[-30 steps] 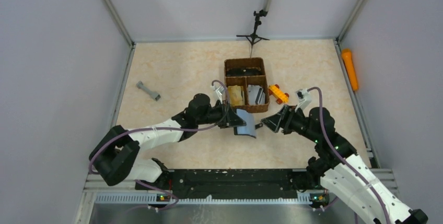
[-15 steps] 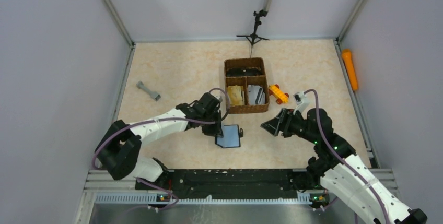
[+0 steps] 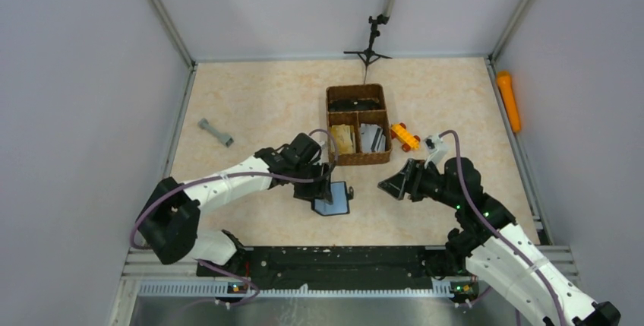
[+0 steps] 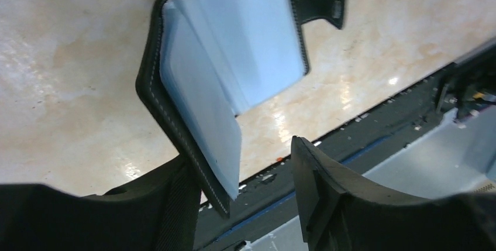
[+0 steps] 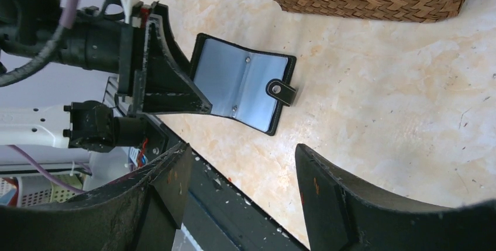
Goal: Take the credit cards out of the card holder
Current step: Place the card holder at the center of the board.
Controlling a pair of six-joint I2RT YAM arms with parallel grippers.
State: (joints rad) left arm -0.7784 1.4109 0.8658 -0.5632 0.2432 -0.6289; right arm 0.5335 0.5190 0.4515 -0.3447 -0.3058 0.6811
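Small flat black folding card holder (image 3: 333, 200) lies opened out on the beige marbled worktop (image 3: 258, 98), grey-blue shiny inside facing up. It sits near the front of the brown wicker divided basket (image 3: 361, 159) but apart from it, btw. the two arms. L gripper (image 4: 240, 152) is right at the holder's left side, jaws spread wide. In the L wrist view the near flap tilts up off the worktop into the gap, its black stitched edge close by one finger; can't tell if touching, not pinched. Far flap lies flat, w/ the short black strap and round snap (image 5: 279, 89) sticking out at its outer edge. Pockets look pale; can't tell if cards sit in them. R gripper (image 5: 241, 148) hangs to the holder's right, well apart, jaws spread over bare worktop. Yellow-orange toy car (image 3: 405, 136) sits just beside the basket's right side. Grey dumbbell-shaped piece (image 3: 216, 132) lies far left, small black tripod (image 3: 369, 46) at the back edge, orange cylinder (image 3: 509, 102) past the right rail.
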